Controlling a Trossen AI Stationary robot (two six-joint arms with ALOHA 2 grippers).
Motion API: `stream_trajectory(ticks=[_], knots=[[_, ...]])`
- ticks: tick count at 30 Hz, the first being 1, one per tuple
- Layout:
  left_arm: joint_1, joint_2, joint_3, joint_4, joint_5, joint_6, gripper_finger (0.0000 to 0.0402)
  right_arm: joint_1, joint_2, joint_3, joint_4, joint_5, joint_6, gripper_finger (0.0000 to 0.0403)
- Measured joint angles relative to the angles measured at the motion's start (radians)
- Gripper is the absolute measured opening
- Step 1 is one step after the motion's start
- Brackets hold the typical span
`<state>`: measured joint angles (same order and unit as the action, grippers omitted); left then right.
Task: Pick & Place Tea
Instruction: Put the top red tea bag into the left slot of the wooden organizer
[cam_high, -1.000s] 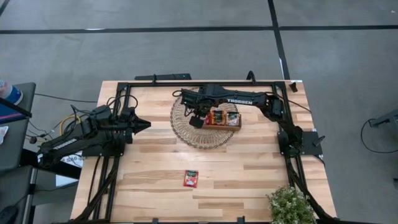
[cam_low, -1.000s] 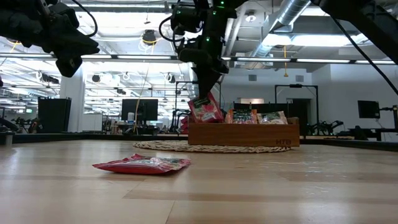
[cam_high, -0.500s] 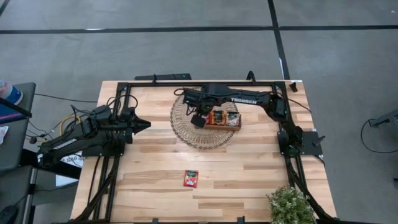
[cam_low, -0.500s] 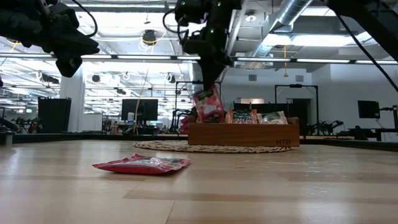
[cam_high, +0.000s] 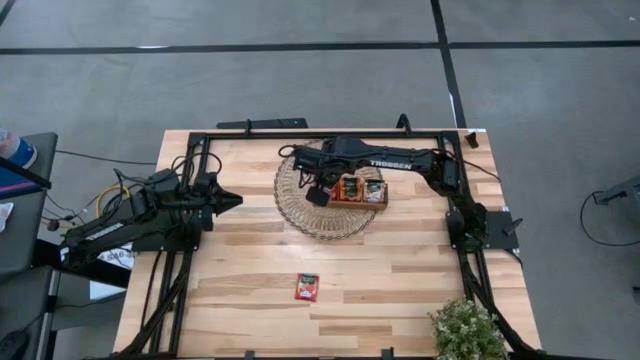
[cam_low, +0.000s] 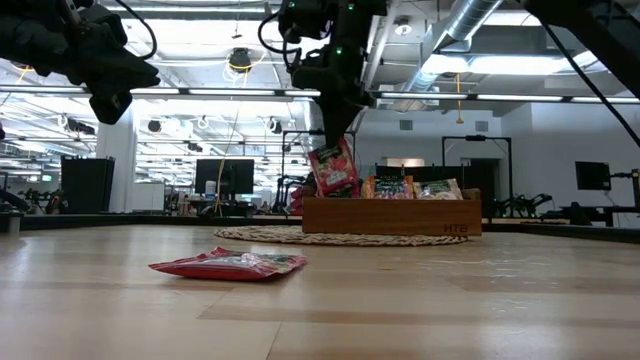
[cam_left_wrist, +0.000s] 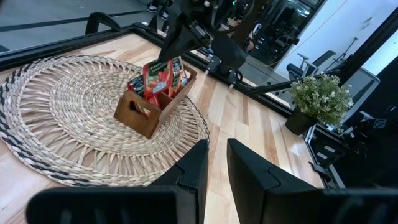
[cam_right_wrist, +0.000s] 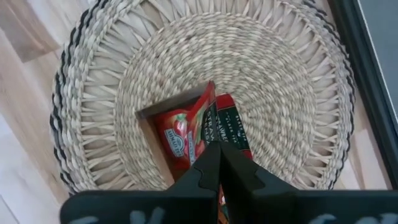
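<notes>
Red, glossy and flat, one sachet (cam_low: 333, 168) hangs pinched in my right claw (cam_low: 334, 140) above the end slot of the wooden tray (cam_low: 392, 215) on the round woven mat (cam_high: 322, 194). Another sachet (cam_high: 306, 287) lies on the pale plank counter (cam_high: 400, 270); my left claw (cam_high: 228, 201), fingers nearly together and empty, waits at the counter's left.

The right claw (cam_low: 335, 140) points straight down with its fingers pinched together; the left claw (cam_high: 232, 200) hangs idle, fingers slightly parted.

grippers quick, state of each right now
left gripper: slightly open, empty, parked at the table's left.
right gripper: shut on a red tea sachet over the wooden tray.
</notes>
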<state>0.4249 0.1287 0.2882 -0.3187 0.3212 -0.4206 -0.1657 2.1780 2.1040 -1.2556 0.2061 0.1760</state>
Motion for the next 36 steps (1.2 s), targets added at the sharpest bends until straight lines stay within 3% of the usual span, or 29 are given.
stream_trajectory(ticks=[11,17,27,32,36], knots=[[0.000,0.000,0.000,0.000,0.008,0.000,0.0050,0.014,0.000,0.000,0.007,-0.017,0.019,0.0000],[0.000,0.000,0.000,0.000,0.009,0.001,0.0050,0.022,-0.066,-0.002,-0.064,-0.027,0.025,0.0000],[0.000,0.000,0.000,0.048,0.005,-0.013,0.0050,0.016,-0.150,-0.005,0.010,0.012,-0.044,0.0000],[0.000,0.000,0.000,0.061,0.003,-0.041,0.0050,0.013,-0.182,-0.140,0.104,-0.002,-0.074,0.0000],[0.000,0.000,0.000,0.066,-0.007,-0.043,0.0050,0.014,-0.301,-0.282,0.218,-0.018,-0.078,0.0000]])
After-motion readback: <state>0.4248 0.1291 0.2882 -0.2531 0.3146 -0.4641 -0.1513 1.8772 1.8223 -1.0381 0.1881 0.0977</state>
